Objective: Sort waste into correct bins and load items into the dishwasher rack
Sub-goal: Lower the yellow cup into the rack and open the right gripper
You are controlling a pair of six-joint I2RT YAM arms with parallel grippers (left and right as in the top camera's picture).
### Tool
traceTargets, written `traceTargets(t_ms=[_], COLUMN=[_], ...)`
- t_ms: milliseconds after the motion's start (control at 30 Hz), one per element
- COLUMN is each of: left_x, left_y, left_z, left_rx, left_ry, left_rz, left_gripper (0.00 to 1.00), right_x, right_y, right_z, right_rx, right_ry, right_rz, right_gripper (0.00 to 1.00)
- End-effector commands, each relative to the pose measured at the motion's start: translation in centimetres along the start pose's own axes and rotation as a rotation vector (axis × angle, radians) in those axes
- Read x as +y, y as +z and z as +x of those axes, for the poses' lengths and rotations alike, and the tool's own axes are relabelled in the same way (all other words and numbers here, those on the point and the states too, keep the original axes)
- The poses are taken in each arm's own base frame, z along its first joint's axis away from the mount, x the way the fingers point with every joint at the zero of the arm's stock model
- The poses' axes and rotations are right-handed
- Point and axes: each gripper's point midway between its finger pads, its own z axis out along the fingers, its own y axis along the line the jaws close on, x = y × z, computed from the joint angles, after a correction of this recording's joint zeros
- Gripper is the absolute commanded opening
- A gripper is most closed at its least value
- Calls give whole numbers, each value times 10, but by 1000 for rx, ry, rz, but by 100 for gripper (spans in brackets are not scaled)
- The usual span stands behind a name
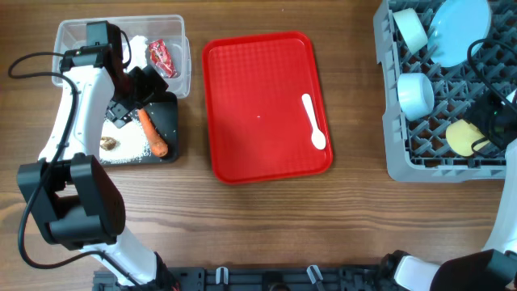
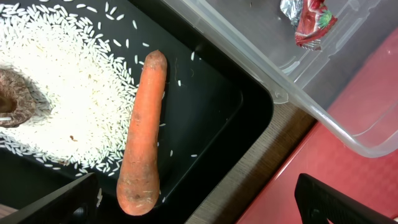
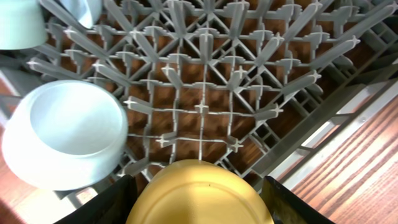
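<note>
Brown wooden tabletop [image 1: 355, 226] carries everything. Left gripper [image 2: 196, 202] hangs spread wide over the black shallow tray [image 2: 217, 106]. The orange carrot piece [image 2: 144, 130] lies between its jaws (nearer one finger) amid white rice grains [image 2: 62, 93]. Right gripper [image 3: 196, 205] clamps the small yellow cup [image 3: 199, 186] above the dishwasher rack [image 3: 199, 93], with the light blue bowl [image 3: 65, 140] just ahead of the jaws.

We see a red tray [image 1: 250, 73] with a fine dotted texture and a white spoon [image 1: 313, 121]. The rack [image 3: 201, 110] is a grey lattice. The cup [image 3: 199, 193] is yellow, one bowl [image 3: 65, 140] light blue, the other bowl [image 1: 410, 28] pale green, and the plate [image 1: 456, 28] pale blue. The carrot [image 2: 143, 137] is orange, the rice [image 2: 62, 81] white, the food lump [image 2: 15, 96] brown, and the shallow tray [image 2: 211, 99] black. The wrapper [image 2: 311, 22] is red with some silver. The table [image 1: 266, 234] shows brown wood grain.
</note>
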Motion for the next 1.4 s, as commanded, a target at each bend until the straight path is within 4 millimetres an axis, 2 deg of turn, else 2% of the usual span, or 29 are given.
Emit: traceTargets(t_ms=[0,133,233,533,667,767,933,1200,1367], left_x=[-4,-4,-4,-4,-4,-4,-4,-4,-4], left_y=[-16,-16,-16,-16,-16,-16,-16,-16,-16], left_z=[-8,-8,-8,-8,-8,-8,-8,-8,-8], left_rx=[-46,-46,-46,-46,-46,-46,-46,-46,-46], left_ry=[3,3,3,3,3,3,3,3,3], left_rz=[19,19,19,19,19,19,19,19,19], left_gripper=[100,100,100,100,100,100,100,100,100], right_x=[-20,-22,-17,1,0,0,0,10,22], right_y=[13,26,30,37,43,49,52,53,45], right_z=[-3,-5,-9,-4,-1,3,6,9,8], right_rx=[8,9,-2,19,32,54,69,88,81], right_ry=[24,36,32,-14,-27,-33,-34,-35,-37], right_rz=[138,160,145,116,144,150,149,88,11], right_gripper=[46,46,46,47,47,53,68,77,78])
